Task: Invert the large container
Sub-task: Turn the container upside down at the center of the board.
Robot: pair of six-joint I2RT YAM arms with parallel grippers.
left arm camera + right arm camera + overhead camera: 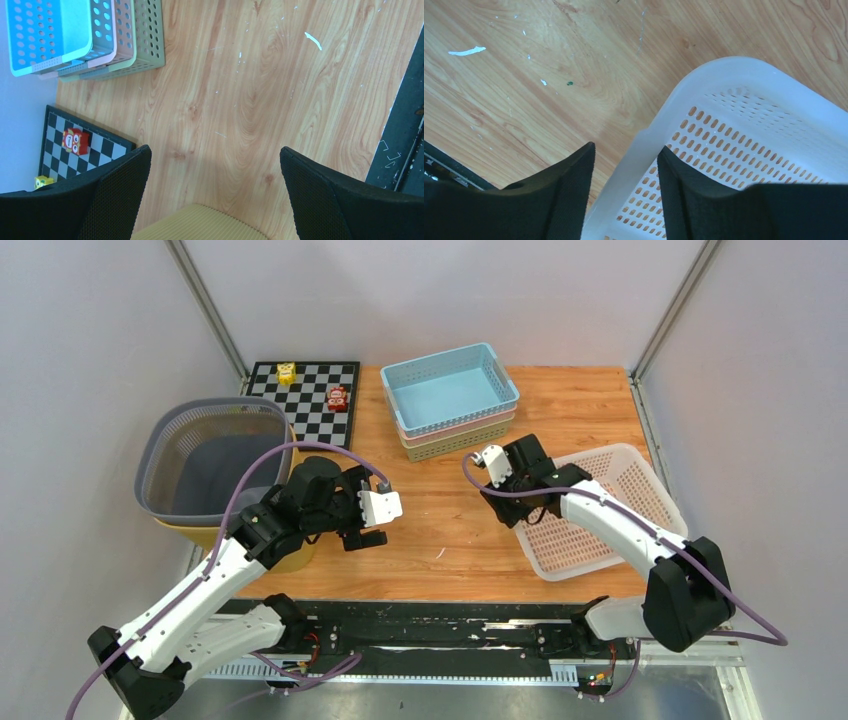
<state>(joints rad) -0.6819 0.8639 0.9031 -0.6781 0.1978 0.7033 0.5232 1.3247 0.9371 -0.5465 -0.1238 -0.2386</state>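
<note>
Jaws of the right gripper (625,152) are set astride the white basket (749,90) rim, not clamped; the left gripper's (215,152) are spread wide. Light, springy plastic is expected.

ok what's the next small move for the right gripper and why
Probably close the right gripper on the rim of the white basket: its fingers straddle the wall, one inside, one outside, with a gap beside the outer one. The basket sits upright, so a firm pinch comes before any flip.

Lighting is bright, even and diffuse. Shadows on the table (440,530) are faint (soft-edged). All 3 views are in sharp focus.
</note>
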